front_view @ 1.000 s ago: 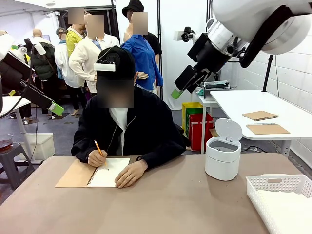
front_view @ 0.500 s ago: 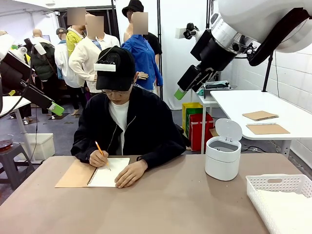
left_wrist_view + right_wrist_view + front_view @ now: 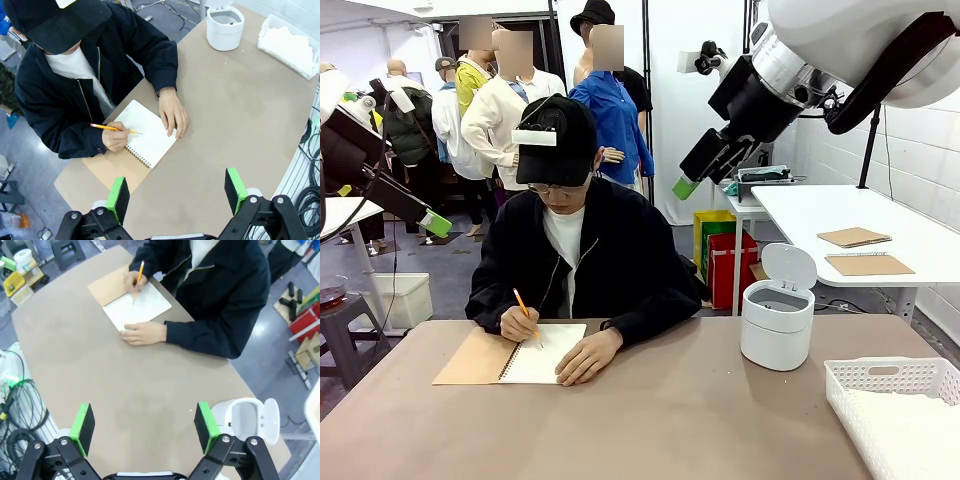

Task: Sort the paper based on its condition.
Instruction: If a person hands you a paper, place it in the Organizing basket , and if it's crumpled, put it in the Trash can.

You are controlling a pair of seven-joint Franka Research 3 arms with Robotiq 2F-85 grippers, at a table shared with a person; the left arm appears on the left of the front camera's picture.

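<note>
From the front, both arms hang high above the table. The left gripper (image 3: 432,222) juts in from the left edge, up beside the person's shoulder; I see one green pad and cannot judge its spread from here. The right gripper (image 3: 692,182) points down from the upper right, likewise showing little of its opening. The person writes with a pencil (image 3: 523,308) in a spiral notebook (image 3: 542,355) near the far edge. A white lidded bin (image 3: 777,318) stands open to the right, and a white basket (image 3: 890,380) sits at the right corner, pale sheets lying inside it; the picture's edge cuts it off.

The left wrist view looks down at a slant. Its jaws stand wide, released and empty, the green pads (image 3: 118,197) well apart. The notebook's open page (image 3: 148,131) lies just ahead of them, its long axis slanting across the view, pinned under both of the person's hands. The paper (image 3: 290,44) in the basket (image 3: 270,22) is far off at the upper right.

The right wrist view shows that pincer equally splayed and holding nothing. The bin (image 3: 250,420) is just beside its right finger; the notebook (image 3: 137,305) is well apart, upper left.

No loose sheet lies on the table, so I judge the left arm nearer any torn page. The basket sheets' condition is too small to read.
</note>
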